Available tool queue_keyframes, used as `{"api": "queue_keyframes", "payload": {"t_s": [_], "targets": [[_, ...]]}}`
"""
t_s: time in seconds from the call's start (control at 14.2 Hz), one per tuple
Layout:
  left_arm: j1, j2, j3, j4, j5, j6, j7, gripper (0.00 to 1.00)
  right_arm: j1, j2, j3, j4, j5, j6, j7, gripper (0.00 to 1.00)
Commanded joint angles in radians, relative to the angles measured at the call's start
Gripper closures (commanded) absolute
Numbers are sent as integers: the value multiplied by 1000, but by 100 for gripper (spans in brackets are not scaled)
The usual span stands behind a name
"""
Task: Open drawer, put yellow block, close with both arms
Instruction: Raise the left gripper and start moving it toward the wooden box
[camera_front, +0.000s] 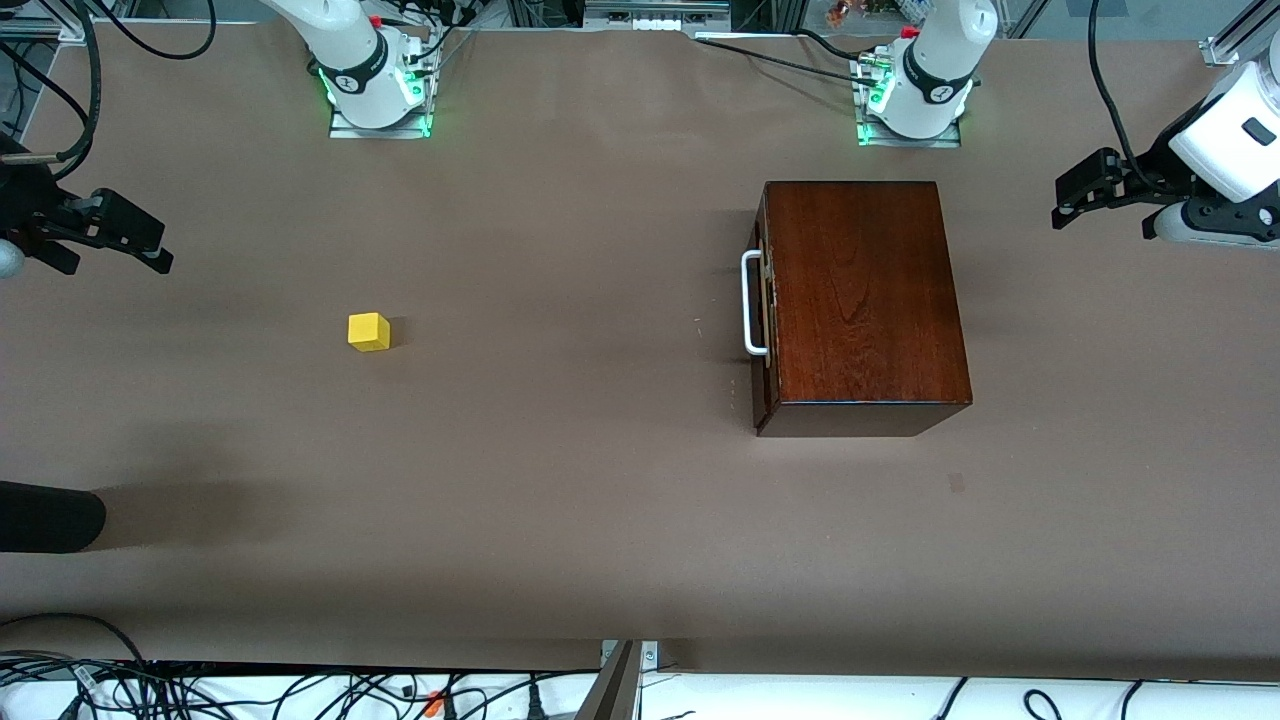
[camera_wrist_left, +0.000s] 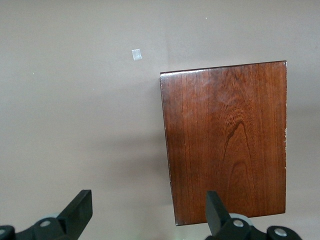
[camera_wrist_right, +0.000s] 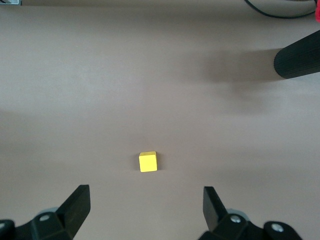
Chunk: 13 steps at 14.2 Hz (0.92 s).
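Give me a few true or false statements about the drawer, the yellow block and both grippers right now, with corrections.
1. The drawer is shut in the mahogany box. True.
2. The yellow block lies on top of the box. False: it sits on the table, toward the right arm's end.
3. The left gripper is open. True.
4. The right gripper grips the block. False: it is open and empty, above the block.
5. The white handle faces the block. True.
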Motion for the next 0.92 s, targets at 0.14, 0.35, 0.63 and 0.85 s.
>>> {"api": "queue_keyframes", "payload": {"t_s": [0.14, 0.35, 0.63, 0.85], "targets": [[2, -34, -5, -2, 21, -12, 21, 0, -5, 3, 1, 16, 15, -6, -10, 0], [3, -33, -5, -2, 21, -12, 21, 0, -5, 5, 1, 16, 15, -6, -10, 0], [3, -36, -6, -5, 20, -18, 19, 0, -5, 5, 1, 16, 15, -6, -10, 0], [0, -19, -8, -4, 21, -12, 15, 0, -5, 5, 1, 16, 15, -6, -10, 0]]}}
